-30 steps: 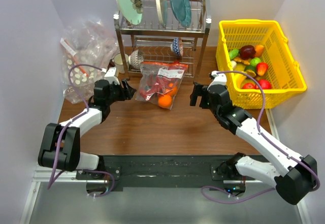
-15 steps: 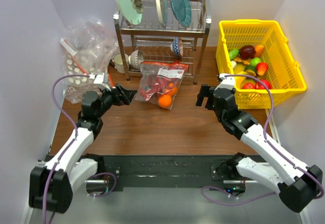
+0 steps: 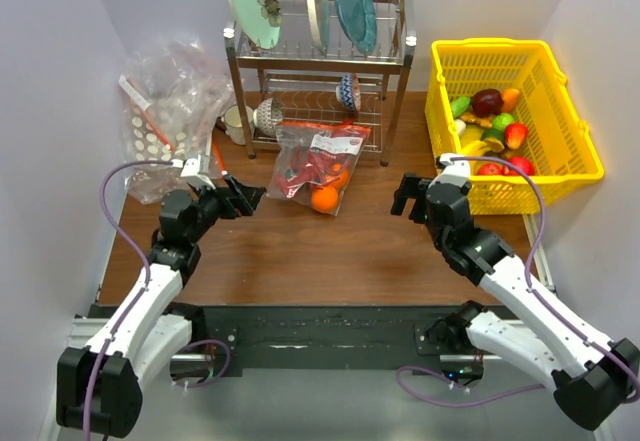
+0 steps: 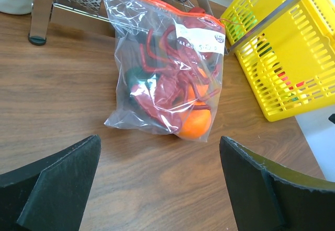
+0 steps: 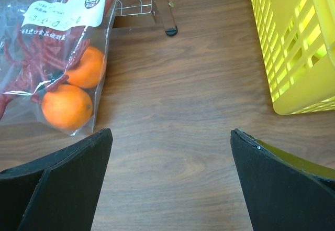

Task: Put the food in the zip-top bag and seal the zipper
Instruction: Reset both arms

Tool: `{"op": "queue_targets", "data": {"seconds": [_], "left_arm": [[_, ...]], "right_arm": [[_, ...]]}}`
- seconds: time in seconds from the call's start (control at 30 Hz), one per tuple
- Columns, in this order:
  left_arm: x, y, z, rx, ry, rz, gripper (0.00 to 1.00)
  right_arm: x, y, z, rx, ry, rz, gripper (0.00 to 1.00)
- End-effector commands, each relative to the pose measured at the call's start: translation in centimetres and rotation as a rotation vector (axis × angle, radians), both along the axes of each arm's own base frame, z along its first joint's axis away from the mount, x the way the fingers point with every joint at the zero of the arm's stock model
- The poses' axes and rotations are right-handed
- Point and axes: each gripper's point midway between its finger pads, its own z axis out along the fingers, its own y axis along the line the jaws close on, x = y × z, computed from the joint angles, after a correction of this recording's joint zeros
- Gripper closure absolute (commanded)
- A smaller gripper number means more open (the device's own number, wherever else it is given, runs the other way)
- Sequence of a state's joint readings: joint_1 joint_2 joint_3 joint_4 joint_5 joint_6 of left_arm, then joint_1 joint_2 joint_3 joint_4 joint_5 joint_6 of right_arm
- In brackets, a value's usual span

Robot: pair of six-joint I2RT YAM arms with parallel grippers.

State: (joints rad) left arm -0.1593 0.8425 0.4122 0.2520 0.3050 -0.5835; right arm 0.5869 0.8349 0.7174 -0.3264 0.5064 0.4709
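Zip-top bag packed, nothing gripped
My left hand and right hand gape wide and empty; the bag lies on the table ahead, between them, with lobster and orange inside.

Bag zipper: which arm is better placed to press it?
Left, likely: the left end effector sits nearer the clear plastic bag and frames the whole orange zipper strip; the right end effector sees one corner.

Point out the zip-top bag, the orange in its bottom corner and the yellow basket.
zip-top bag (image 4: 201, 38): left wrist view, on its white label.
orange (image 5: 66, 107): right wrist view, middle of the fruit, through the plastic.
yellow basket (image 3: 560, 191): top external view, on its near wall.
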Motion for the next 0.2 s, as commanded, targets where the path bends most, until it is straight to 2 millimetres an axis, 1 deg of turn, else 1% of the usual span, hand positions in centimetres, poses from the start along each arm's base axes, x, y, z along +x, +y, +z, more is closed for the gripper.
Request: {"op": "queue_targets", "data": {"seconds": [0.0,0.17], "left_arm": [[0.33,0.18,0.63,-0.005,-0.029,0.01,0.0],[0.43,0.14,0.78,-0.004,-0.031,0.009,0.0]], "right_arm": [[0.14,-0.61,0.79,0.028,-0.036,-0.045,0.01],[0.19,-0.54,0.85,0.028,-0.033,-0.046,0.01]]}}
